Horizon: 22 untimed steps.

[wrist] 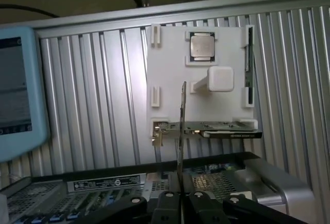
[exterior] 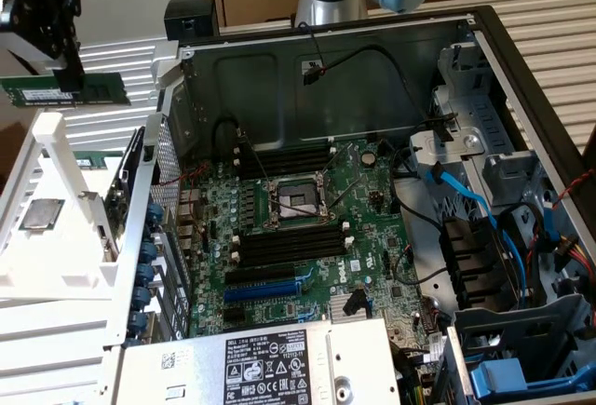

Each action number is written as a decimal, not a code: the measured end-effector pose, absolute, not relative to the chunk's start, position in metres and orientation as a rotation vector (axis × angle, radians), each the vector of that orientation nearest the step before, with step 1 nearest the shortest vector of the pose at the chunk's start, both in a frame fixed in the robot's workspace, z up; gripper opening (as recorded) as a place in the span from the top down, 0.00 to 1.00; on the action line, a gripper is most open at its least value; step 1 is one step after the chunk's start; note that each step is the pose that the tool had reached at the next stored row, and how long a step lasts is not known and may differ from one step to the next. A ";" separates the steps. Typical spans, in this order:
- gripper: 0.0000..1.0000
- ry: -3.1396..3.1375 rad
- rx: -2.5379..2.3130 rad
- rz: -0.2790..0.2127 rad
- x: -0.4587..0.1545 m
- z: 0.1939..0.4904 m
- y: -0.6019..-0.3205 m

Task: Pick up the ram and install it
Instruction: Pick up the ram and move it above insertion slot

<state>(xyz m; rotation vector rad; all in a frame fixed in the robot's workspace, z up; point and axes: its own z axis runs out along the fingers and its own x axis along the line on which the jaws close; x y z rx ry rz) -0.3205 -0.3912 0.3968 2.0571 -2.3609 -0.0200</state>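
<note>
Grip is closed: my end effector is clenched on the ram, pinching the green stick near its middle so that it lies level and long side across in the exterior view. I carry it in the air at the exterior view's far left, above the ribbed metal counter and beyond the far end of the white tray. It touches nothing but my fingers.

From my wrist I see the ram edge-on, a thin line running straight out from between my black fingers, with my end effector shut flat against both of its faces. Behind it lies the white tray on the counter, with a square silver processor chip seated in one pocket and a dark expansion card lying across the tray's near end. A pale blue-rimmed screen stands off to one side.

The open computer case lies on the exterior view's right of the tray. On its motherboard two banks of long black slots flank the processor socket, and a blue slot runs just below the nearer bank. The ram is well apart from all of them, not yet seated.
</note>
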 end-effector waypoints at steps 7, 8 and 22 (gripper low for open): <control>0.87 -2.356 2.052 -0.008 -0.281 0.398 -0.391; 0.87 -2.356 2.052 -0.007 -0.277 0.398 -0.391; 0.87 -2.351 2.048 -0.001 -0.203 0.397 -0.391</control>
